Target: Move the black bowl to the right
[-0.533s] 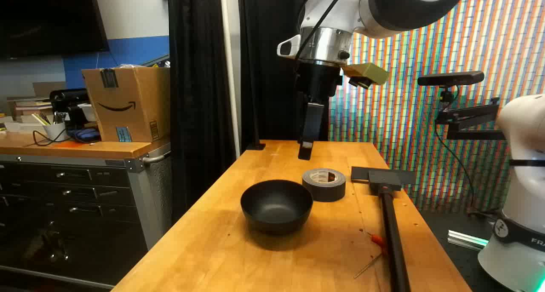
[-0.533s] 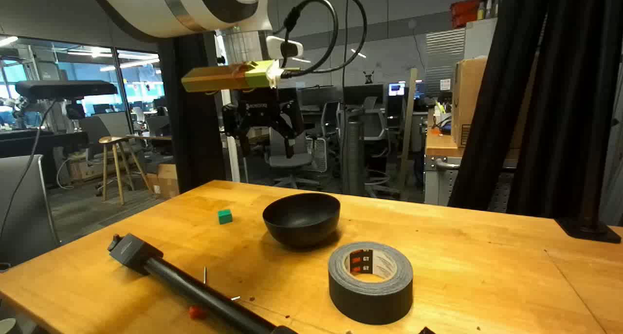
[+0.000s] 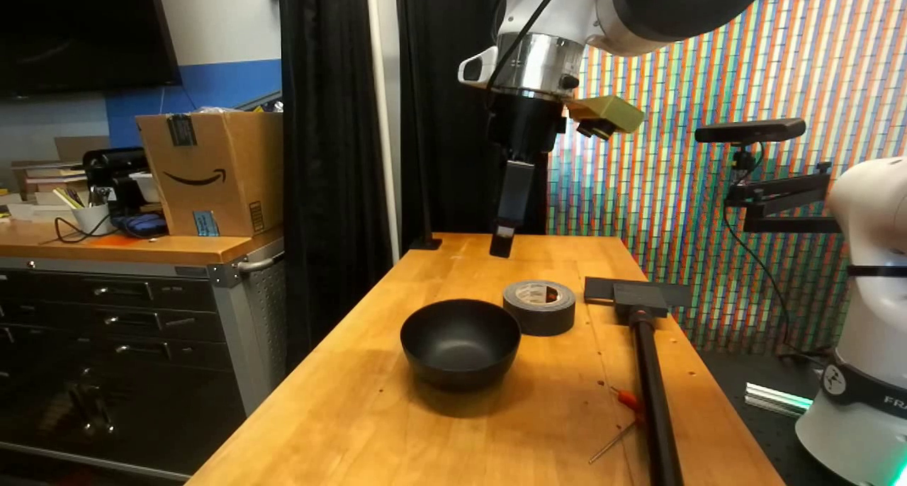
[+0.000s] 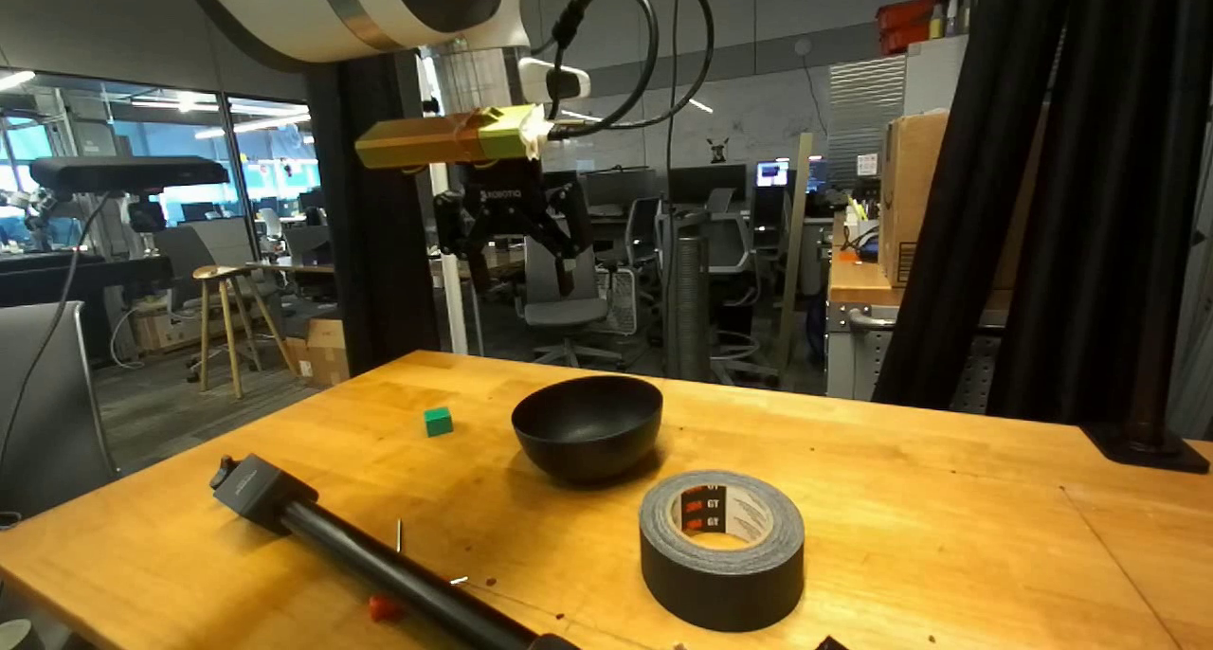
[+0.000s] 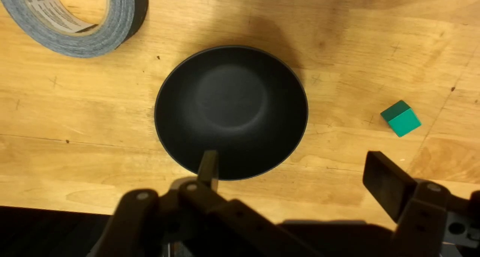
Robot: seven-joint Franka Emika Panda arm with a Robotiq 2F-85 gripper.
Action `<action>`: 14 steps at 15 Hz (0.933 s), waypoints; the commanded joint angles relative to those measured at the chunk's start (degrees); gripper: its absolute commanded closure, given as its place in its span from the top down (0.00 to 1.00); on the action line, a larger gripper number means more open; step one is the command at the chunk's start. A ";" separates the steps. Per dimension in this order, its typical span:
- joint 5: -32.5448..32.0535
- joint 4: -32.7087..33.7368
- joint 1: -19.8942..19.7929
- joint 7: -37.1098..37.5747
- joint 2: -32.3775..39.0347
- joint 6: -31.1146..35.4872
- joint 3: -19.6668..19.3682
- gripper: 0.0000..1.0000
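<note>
The claw (image 4: 523, 282) hangs wide and empty; the black bowl (image 5: 231, 111) lies below it, well apart, offset toward the finger (image 5: 207, 169) that overlaps its rim in the wrist view

Looks smooth and dull on the black bowl (image 5: 230, 99). Looks like softly shiny wood on the table (image 4: 910, 517). Shines like metal on the wrist ring (image 3: 542, 64). Looks like cloth on the curtain (image 3: 326, 174), cardboard on the box (image 3: 205, 159).
</note>
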 commanded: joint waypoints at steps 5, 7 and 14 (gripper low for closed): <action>-0.07 0.11 0.15 0.07 0.01 -0.16 -0.13 1.00; -0.07 0.11 0.15 0.07 0.01 -0.16 -0.13 1.00; -2.71 2.12 -0.46 -0.83 2.40 -5.07 -0.17 1.00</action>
